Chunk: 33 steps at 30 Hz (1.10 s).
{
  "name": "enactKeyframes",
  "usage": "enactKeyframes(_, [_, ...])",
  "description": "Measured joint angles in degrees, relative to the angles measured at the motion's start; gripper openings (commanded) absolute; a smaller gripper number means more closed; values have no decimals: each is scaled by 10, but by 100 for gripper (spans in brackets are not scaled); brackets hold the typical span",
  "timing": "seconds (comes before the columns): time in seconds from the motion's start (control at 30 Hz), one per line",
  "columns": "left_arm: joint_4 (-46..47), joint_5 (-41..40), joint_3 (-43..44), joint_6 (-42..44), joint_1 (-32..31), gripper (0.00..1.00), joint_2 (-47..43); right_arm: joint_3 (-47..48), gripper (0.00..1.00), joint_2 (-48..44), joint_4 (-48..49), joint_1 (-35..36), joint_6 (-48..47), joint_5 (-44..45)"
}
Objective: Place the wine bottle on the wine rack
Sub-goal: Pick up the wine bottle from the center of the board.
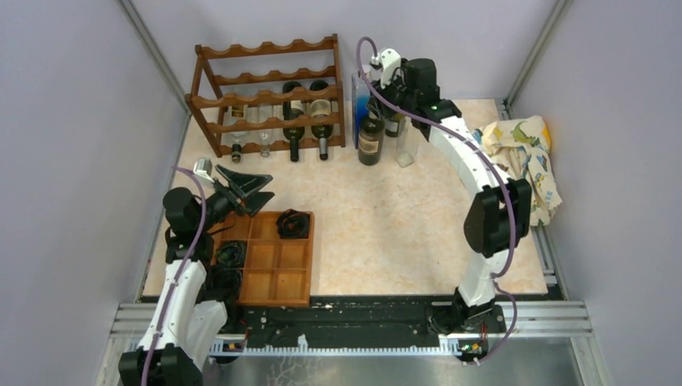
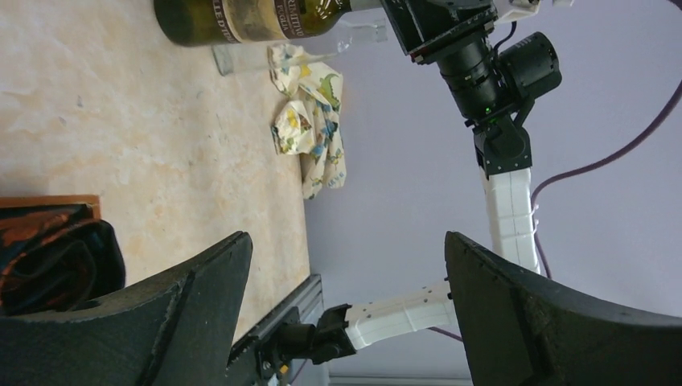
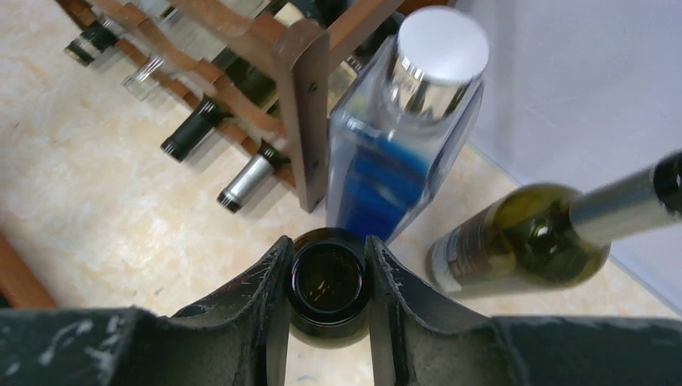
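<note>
The wine rack stands at the back left, dark reddish-brown with wavy rails, and holds several bottles lying flat; it also shows in the right wrist view. A dark wine bottle stands upright just right of the rack. My right gripper is shut on its open-mouthed neck, with a finger on each side. My left gripper is open and empty above the wooden tray; in the left wrist view its jaws stand wide apart.
A blue square bottle stands right behind the held bottle. An olive-green bottle and a clear bottle stand to its right. A patterned cloth lies at the right edge. A flat wooden compartment tray sits front left.
</note>
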Motion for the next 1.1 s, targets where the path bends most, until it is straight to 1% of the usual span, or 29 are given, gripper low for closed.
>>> enactKeyframes(0.07, [7,-9,-2,-17,-23,94,8,-45,0,-37,8,0,0,1])
enactKeyframes(0.13, [15,-33,-5,-44,-60,94,14,-103,0,-85,16,-1,2,-1])
enactKeyframes(0.2, [25,-66,-7,-76,-111,96,20,-167,0,-136,32,-1,6,-7])
enactKeyframes(0.23, [30,-95,-7,-96,-150,97,26,-206,0,-167,47,0,8,-14])
enactKeyframes(0.27, [34,-109,-7,-107,-171,98,31,-245,0,-198,64,0,10,-21])
enactKeyframes(0.33, [40,-161,-3,-141,-235,98,49,-324,0,-261,103,3,15,-35])
enactKeyframes(0.43, [45,-240,4,-190,-316,98,84,-423,0,-344,161,10,19,-47])
enactKeyframes(0.57, [46,-322,25,-235,-387,98,134,-561,0,-463,256,30,13,-42])
enactKeyframes(0.63, [45,-345,45,-250,-409,98,162,-641,0,-540,300,50,-3,-37])
enactKeyframes(0.7, [44,-355,68,-266,-425,98,195,-669,0,-570,313,59,-12,-35])
enactKeyframes(0.8, [42,-356,96,-286,-443,98,243,-746,0,-655,341,74,-38,-37])
enactKeyframes(0.93, [7,-348,135,-303,-468,98,302,-806,0,-741,337,75,-77,-56])
enactKeyframes(1.1, [-83,-327,207,-296,-476,98,361,-851,0,-809,310,77,-153,-103])
